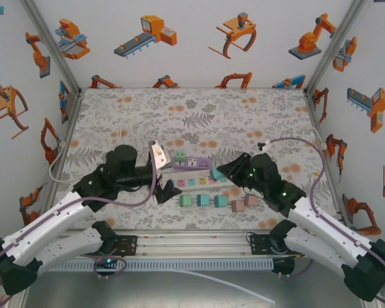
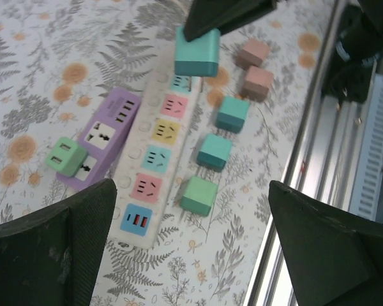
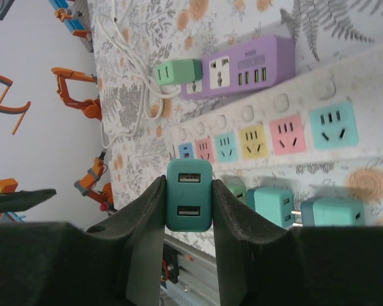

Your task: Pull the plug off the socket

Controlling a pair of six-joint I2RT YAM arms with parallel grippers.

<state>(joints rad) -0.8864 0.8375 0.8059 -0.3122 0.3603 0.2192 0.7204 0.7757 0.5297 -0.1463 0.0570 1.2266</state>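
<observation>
Start at the left of the top view. The left tool (image 1: 163,172) hangs above the floral counter (image 1: 115,115), just left of the two strips. Its jaws stand wide apart and hold nothing. In the left wrist view both dark fingers (image 2: 51,248) frame the strips from either side without touching them.

Next, locate the purple power strip (image 1: 192,163) lying farther from the arm bases. A green plug (image 1: 178,156) is seated at its left end. The white power strip (image 1: 192,181) lies just beside the purple one, on the near side and parallel to it. In the right wrist view, every coloured socket face on the white strip is unoccupied.

Along the near side of the white strip you will find a row of loose plugs (image 1: 203,200) lying on the counter: one green, two teal, two pink.

At the right, the right tool (image 1: 221,172) is closed on the teal plug (image 1: 215,174). The right wrist view shows both fingers (image 3: 143,217) pressed against its sides, USB ports facing the camera. The plug is out of the socket, held above the right end of the white strip.
</observation>
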